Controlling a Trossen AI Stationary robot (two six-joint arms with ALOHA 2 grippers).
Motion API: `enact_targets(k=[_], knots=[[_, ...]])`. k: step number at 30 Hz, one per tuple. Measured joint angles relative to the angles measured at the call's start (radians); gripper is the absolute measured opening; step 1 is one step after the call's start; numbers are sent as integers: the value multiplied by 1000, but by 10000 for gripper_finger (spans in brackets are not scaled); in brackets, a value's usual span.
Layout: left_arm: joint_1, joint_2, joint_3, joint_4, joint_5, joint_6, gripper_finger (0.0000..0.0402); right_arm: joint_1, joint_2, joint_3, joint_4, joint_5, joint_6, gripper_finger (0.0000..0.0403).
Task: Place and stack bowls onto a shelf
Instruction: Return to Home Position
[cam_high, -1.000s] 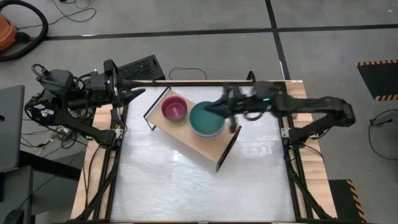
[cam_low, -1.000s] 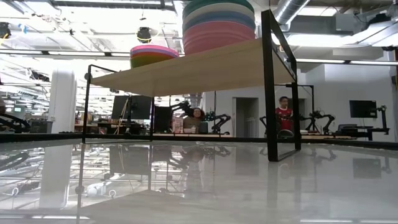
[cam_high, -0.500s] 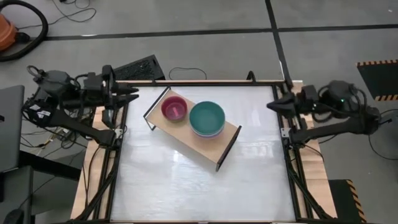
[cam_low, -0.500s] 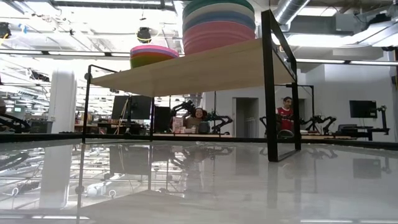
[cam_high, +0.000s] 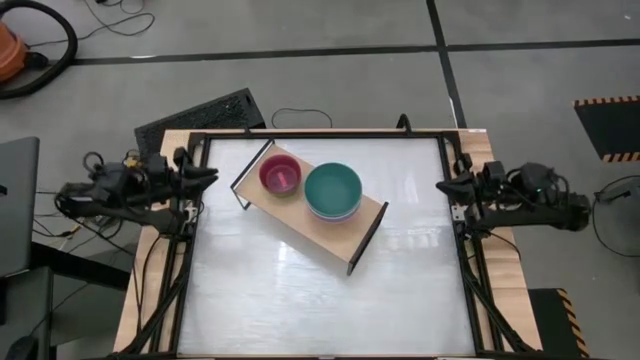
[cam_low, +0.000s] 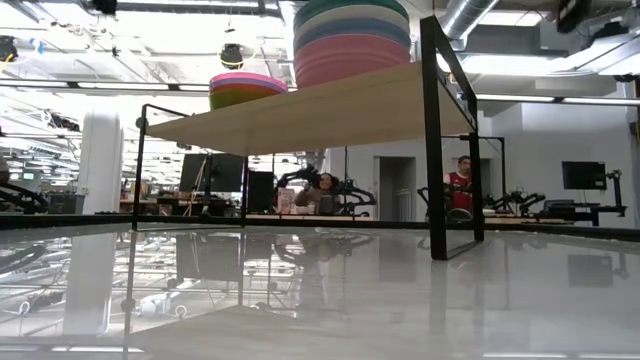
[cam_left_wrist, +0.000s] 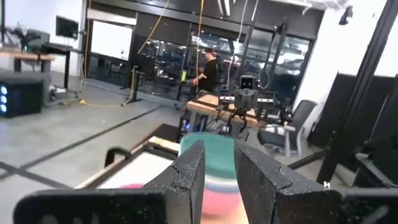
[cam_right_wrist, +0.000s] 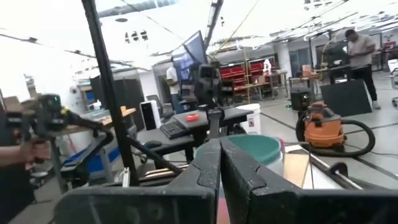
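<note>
The light-wood shelf (cam_high: 338, 236) stands slantwise on the white table, on black end legs (cam_low: 432, 150). On it are two stacks of bowls. The stack of larger bowls (cam_high: 333, 190) has a teal-green one on top, with cream, grey-blue and pink rims below (cam_low: 350, 40). The stack of smaller bowls (cam_high: 281, 174) has a magenta one on top and a lime green rim below (cam_low: 245, 90). My left gripper (cam_high: 207, 172) is sinking at the table's left edge, its fingers a little apart (cam_left_wrist: 219, 168). My right gripper (cam_high: 444, 185) is moving at the right edge, shut (cam_right_wrist: 220, 162). Both are empty.
The black table frame (cam_high: 320, 134) runs round the white top. A black keyboard-like slab (cam_high: 195, 108) lies on the floor beyond the far left corner. People and other robot arms show in the room behind (cam_low: 457, 185). The white top lies bare on the shelf's near side (cam_high: 320, 300).
My right gripper has drawn back from over the teal-topped stack to the table's right edge. My left arm has drawn back and folded down at the left edge. Both bowl stacks and the shelf have stayed in place.
</note>
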Motion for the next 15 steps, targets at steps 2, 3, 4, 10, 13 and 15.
enact_targets(k=[2, 3, 4, 10, 13, 15], knots=[[0, -100, -89, -1, 0, -35, 73, 0, -63, -54, 0, 7, 6, 38], [0, -153, -127, -3, 0, -53, 73, 0, -95, -81, 1, 9, 7, 38], [0, -209, -166, -3, 3, -67, 73, -1, -126, -108, -1, 9, 8, 38], [-1, -271, -291, -75, 7, -109, 73, -5, -123, -237, 18, 40, 35, 38], [1, -271, -358, -64, -32, -176, 73, -7, -141, -329, 0, 57, 64, 38], [-2, -293, -418, -32, 7, -189, 73, -7, -142, -391, 95, 66, 69, 38]])
